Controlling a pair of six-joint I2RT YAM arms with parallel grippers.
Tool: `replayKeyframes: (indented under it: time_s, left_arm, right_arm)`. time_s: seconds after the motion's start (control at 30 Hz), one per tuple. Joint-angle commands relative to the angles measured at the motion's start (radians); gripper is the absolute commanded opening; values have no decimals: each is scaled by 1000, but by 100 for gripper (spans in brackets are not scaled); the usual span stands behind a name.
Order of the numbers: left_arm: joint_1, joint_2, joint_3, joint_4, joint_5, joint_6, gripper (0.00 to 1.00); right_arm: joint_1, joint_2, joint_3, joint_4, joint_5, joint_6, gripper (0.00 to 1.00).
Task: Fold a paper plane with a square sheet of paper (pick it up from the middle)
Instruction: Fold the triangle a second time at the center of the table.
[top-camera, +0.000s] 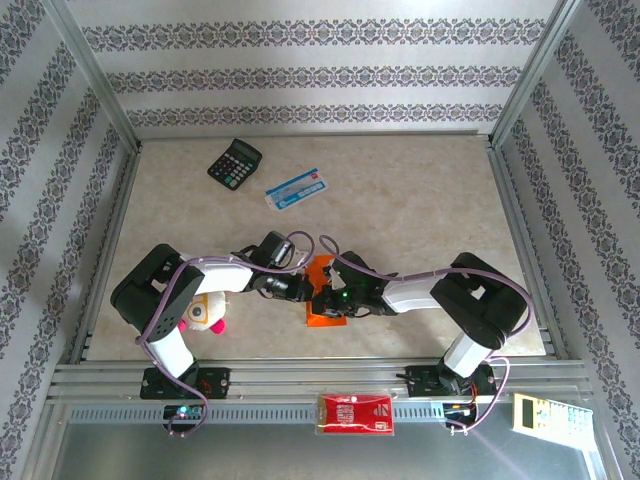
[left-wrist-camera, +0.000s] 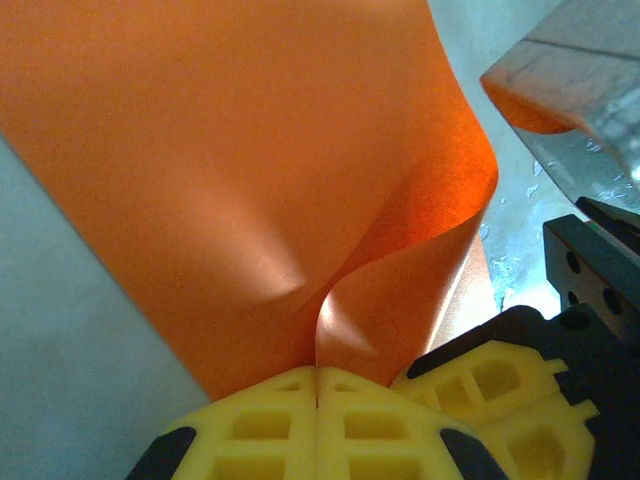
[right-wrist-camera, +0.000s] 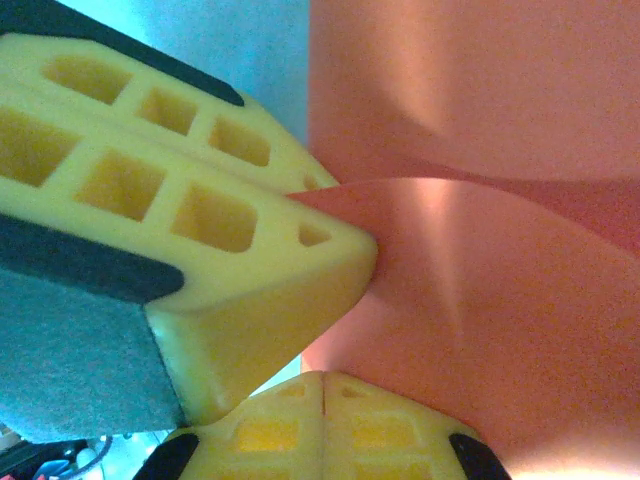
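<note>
You had both jaws pressed together: left gripper (left-wrist-camera: 318, 385) pinched the square sheet of paper (left-wrist-camera: 220, 180), right gripper empty against it, side by side; sheet curled.

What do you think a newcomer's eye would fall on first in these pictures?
The bright orange sheet of paper, buckled into a curve at the near middle of the table, with the left pincer shut on it and the right pincer shut close against it. Next, the black calculator and the blue-and-white packet lying at the far left.
</note>
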Motion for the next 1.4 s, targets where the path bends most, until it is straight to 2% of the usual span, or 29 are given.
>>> replayKeyframes:
  time_s: [0.0,0.3,0.73,1.1,1.37]
  left_arm:
    - [8,54,-17,-85,-62,32,0]
    - [8,52,-16,-91,-63,33,0]
    - [8,53,-16,-95,-62,37,0]
    - [7,52,-16,-100,-66,41,0]
    - [8,51,-16,-101,-64,42,0]
  right_arm:
    - [-19,25,-23,-9,10,-21,0]
    - [-29,-78,-5,-26,-4,-9,0]
    - [-75,9,-28,-24,9,-56,0]
    - [-100,-94,-26,-53,-10,-48,0]
    - [-141,-19,-21,-57,-8,-90,0]
